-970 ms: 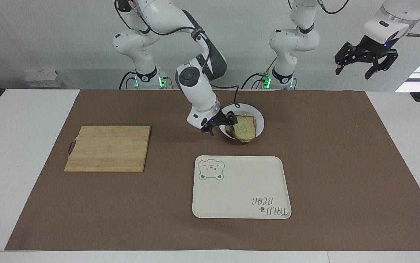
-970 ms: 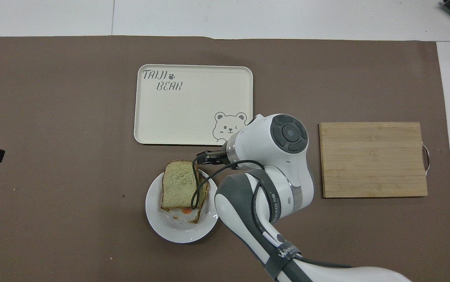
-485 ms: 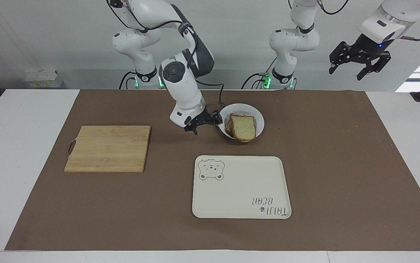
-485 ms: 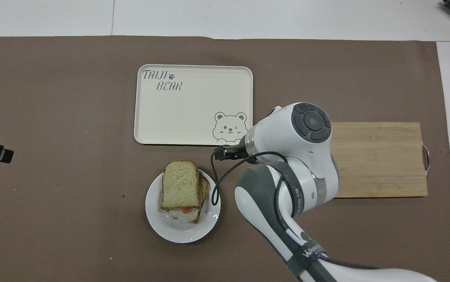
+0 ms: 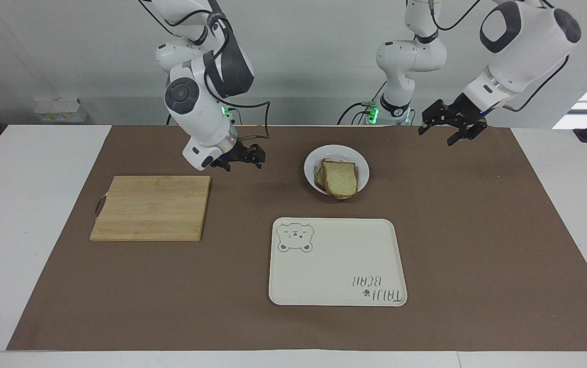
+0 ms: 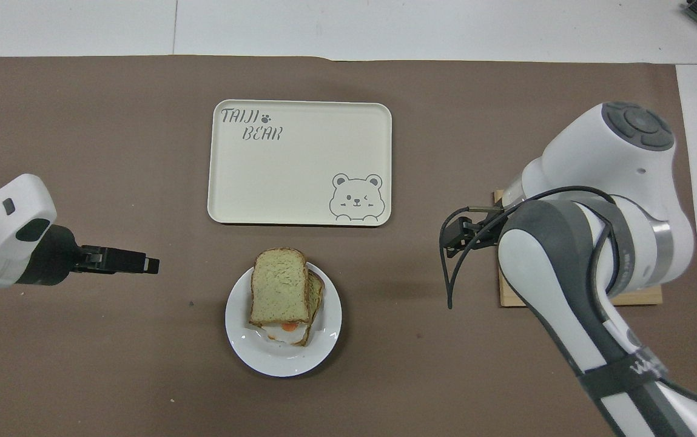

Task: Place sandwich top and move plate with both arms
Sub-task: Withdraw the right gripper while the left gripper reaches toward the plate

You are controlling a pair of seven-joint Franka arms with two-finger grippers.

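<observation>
The sandwich top [image 5: 343, 179] [image 6: 279, 285], a pale slice with a brown crust, lies on the egg-topped slice on the small white plate [image 5: 334, 150] [image 6: 281, 363]; a bit of egg shows under it in the overhead view. My right gripper [image 5: 244, 156] [image 6: 454, 233] hangs open and empty over the mat between the plate and the cutting board. Over the mat toward the left arm's end from the plate, my left gripper [image 5: 451, 125] [image 6: 142, 264] is open, holding nothing.
A wooden cutting board [image 5: 151, 207] lies toward the right arm's end of the table. The cream bear tray [image 5: 336, 263] [image 6: 299, 164] sits farther from the robots than the plate. A brown mat [image 5: 477, 230] covers the table's middle.
The right gripper has drawn away from the sandwich toward the cutting board. The left arm has come down and swung in toward the plate. The sandwich top stays on the stack.
</observation>
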